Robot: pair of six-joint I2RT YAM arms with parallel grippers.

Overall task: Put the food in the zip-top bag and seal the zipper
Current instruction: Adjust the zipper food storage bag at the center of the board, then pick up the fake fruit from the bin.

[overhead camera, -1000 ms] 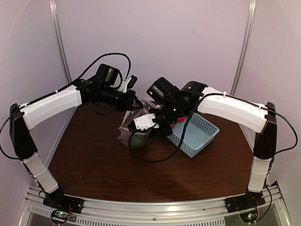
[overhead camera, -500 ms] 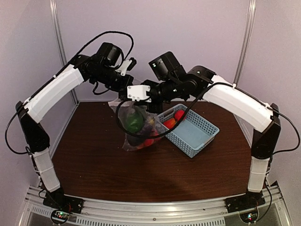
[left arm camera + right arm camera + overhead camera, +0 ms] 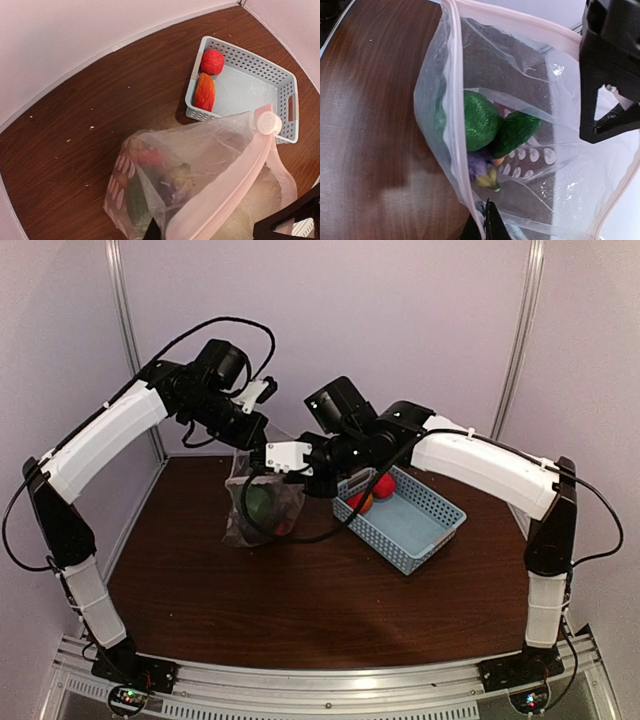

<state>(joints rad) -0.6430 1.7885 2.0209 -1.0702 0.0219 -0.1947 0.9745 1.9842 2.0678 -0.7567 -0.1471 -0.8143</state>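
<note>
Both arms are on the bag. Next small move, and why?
Probably settle the bag on the table, mouth up. The left gripper and right gripper are both shut on its zipper edge, the mouth looks unsealed, and two red pieces lie in the basket. One gripper must be freed to fetch them before sealing.

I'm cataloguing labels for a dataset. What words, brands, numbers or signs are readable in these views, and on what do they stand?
None can be read.
The zip-top bag carries only pale oval spots, no lettering.
The blue basket and the white arm shells show no legible marks.
</note>
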